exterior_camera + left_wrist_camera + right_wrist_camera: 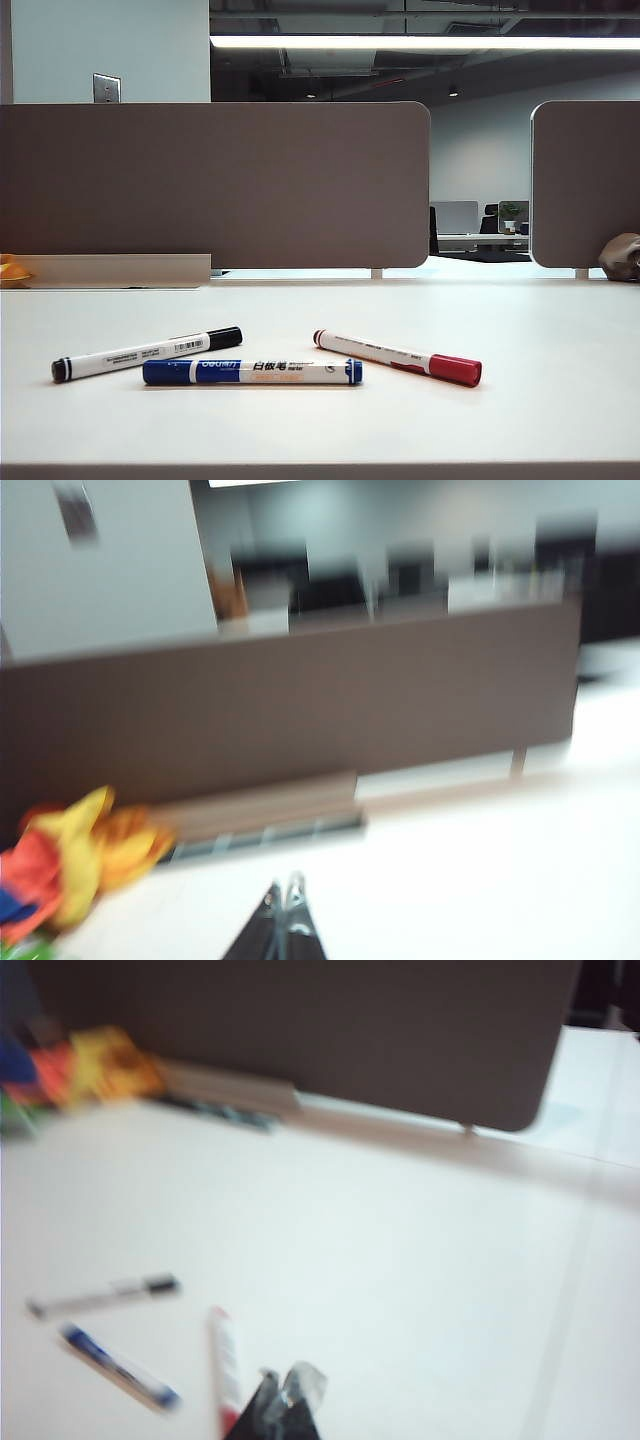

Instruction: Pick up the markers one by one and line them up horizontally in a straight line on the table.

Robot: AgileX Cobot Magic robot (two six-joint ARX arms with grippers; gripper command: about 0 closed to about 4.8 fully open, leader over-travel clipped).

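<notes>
While all three markers lie untouched near the table front edge, black marker left, blue marker middle, red marker angled right, nothing's lined up yet. Left gripper hovers clenched, empty; right gripper, also clenched, hangs high above the table and must open first. Divider panels stand far back, colourful clutter far left; path clear.

Exterior view's sharp under that long white ceiling strip light — both wrist views are smeared with blur.

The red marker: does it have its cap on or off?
On. The red marker lies flat on the table with its red cap fitted at one end, no bare tip showing.
</notes>
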